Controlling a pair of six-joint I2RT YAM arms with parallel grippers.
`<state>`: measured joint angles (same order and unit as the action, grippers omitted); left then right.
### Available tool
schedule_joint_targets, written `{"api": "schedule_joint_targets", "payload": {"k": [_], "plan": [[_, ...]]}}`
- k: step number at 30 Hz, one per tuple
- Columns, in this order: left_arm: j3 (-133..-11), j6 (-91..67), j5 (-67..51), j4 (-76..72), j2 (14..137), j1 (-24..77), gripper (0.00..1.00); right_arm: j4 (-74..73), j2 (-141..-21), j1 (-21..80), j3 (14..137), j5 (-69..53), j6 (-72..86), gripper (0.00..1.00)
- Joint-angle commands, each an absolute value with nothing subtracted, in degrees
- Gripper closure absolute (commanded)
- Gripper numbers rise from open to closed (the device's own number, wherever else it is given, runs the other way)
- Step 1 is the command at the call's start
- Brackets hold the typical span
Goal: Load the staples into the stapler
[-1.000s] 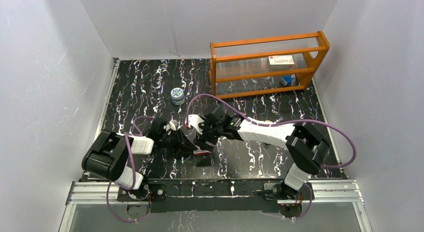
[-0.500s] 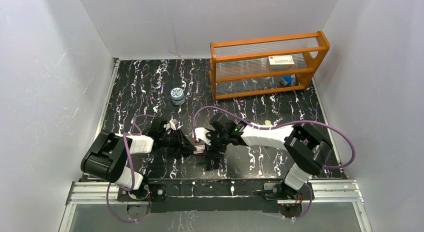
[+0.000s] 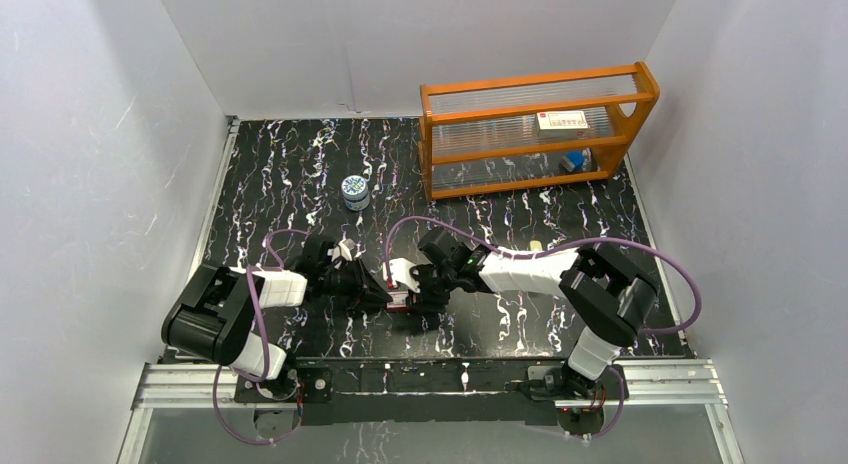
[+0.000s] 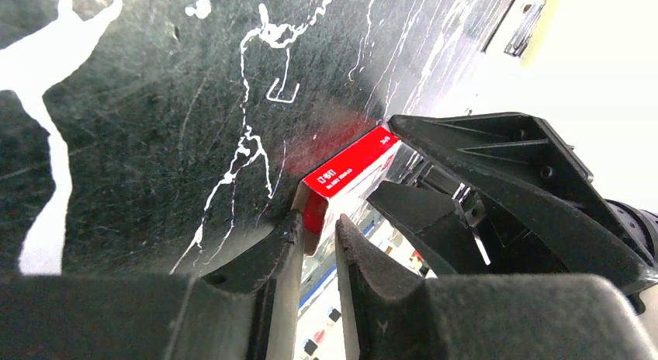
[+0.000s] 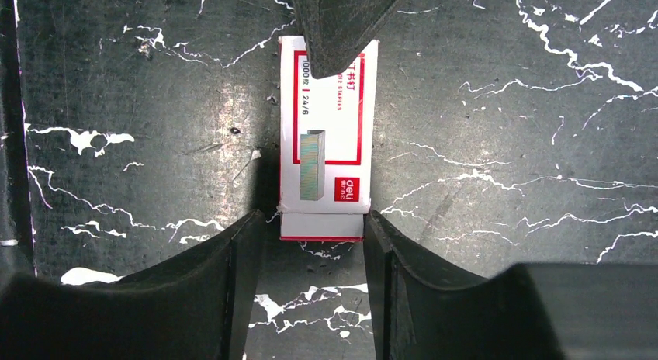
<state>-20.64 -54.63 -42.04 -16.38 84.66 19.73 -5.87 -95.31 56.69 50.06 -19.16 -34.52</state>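
A red-and-white staple box [image 5: 326,135] lies flat on the black marbled table [image 3: 300,174], between my two grippers. The left gripper [image 4: 318,224] is shut on the cardboard flap at one end of the box [image 4: 349,170]. One of its fingers [image 5: 341,19] covers the box's far end in the right wrist view. The right gripper [image 5: 310,220] straddles the opposite end, open: one finger [image 5: 376,236] touches the box's side and the other stands a little off it. In the top view both grippers meet at the box [image 3: 400,302]. The staples show through a window in the box. The stapler is out of view.
An orange rack [image 3: 540,134] stands at the back right, holding another small red-and-white box [image 3: 563,121] and a light-blue piece [image 3: 573,161]. A small round tin [image 3: 354,191] sits behind the left arm. One loose staple [image 4: 283,92] lies on the table. White walls close in three sides.
The right gripper has dropped down to the box's end and its jaws have narrowed around it. The left gripper has kept its hold on the box.
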Motion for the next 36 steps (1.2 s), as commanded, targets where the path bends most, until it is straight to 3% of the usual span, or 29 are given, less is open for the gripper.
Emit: {"api": "schedule_joint_targets", "payload": {"k": [1, 10, 20, 36], "plan": [[-21.71, -53.35, -42.29, -14.79, 83.23, 19.89, 0.8, -4.1, -95.37, 56.57, 49.06, -17.98, -35.79, 0.46], [-21.88, -53.02, -41.95, -14.07, 82.63, 19.87, 0.82, -4.04, -95.32, 56.55, 48.79, -17.02, -36.09, 0.54], [-23.02, -48.82, -40.87, -10.49, 77.83, 19.86, 1.0, -5.81, -95.97, 56.58, 49.88, -17.56, -35.8, 0.58], [-23.18, -46.71, -37.34, -5.65, 75.35, 19.78, 1.0, -7.01, -93.49, 56.4, 48.52, -14.37, -37.94, 0.61]]}}
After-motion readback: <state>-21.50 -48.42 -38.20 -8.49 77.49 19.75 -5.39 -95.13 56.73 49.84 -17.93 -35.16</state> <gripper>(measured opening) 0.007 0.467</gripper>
